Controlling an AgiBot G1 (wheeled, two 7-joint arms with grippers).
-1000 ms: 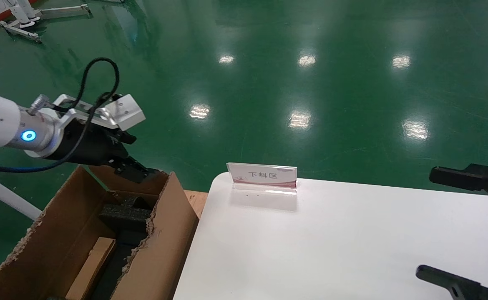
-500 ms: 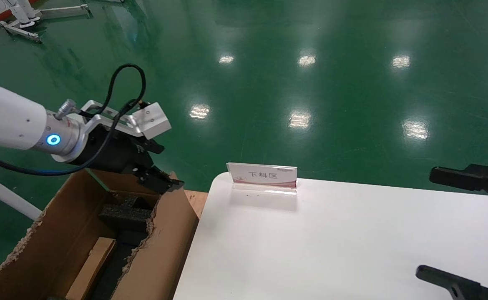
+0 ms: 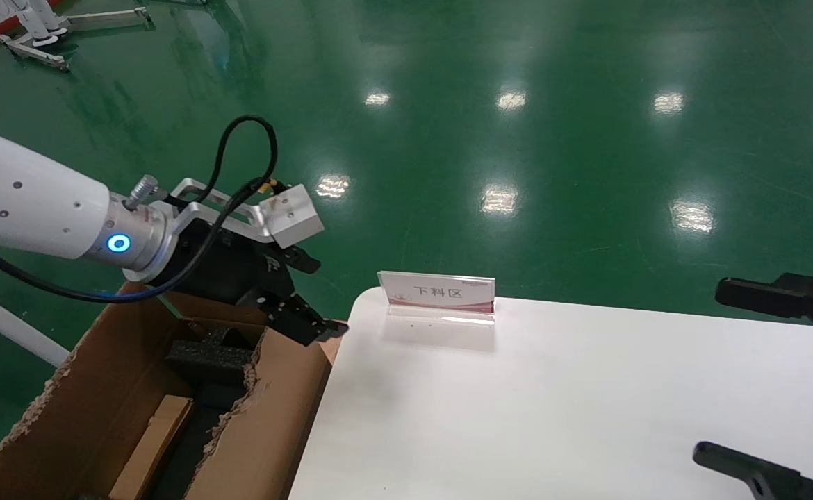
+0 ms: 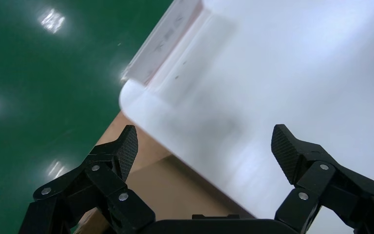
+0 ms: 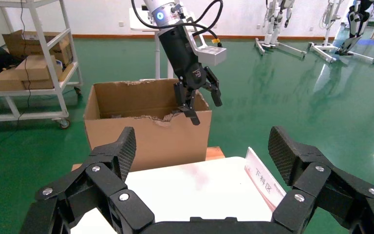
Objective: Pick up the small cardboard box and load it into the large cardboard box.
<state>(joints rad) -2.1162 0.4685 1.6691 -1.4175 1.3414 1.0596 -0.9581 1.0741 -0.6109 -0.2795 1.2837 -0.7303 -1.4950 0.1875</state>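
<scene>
The large cardboard box (image 3: 274,417) stands on a wooden surface left of the white table (image 3: 552,417), with ragged top edges and black foam (image 3: 208,357) inside. It also shows in the right wrist view (image 5: 146,131). The small cardboard box (image 3: 149,444) lies flat inside it. My left gripper (image 3: 313,295) is open and empty, above the box's far right corner next to the table's corner; the left wrist view (image 4: 204,146) shows cardboard and table edge below it. My right gripper (image 3: 726,375) is open and empty over the table's right side.
A clear sign stand (image 3: 438,295) with a red and white card stands at the table's far edge. A wooden board (image 3: 324,332) sits between box and table. A shelf cart (image 5: 29,73) with cartons stands beyond the box. Green floor lies around.
My left arm has moved right and a little down, from above the large box's far wall to its right corner by the table. Its jaws stay open. The right arm has not moved.
</scene>
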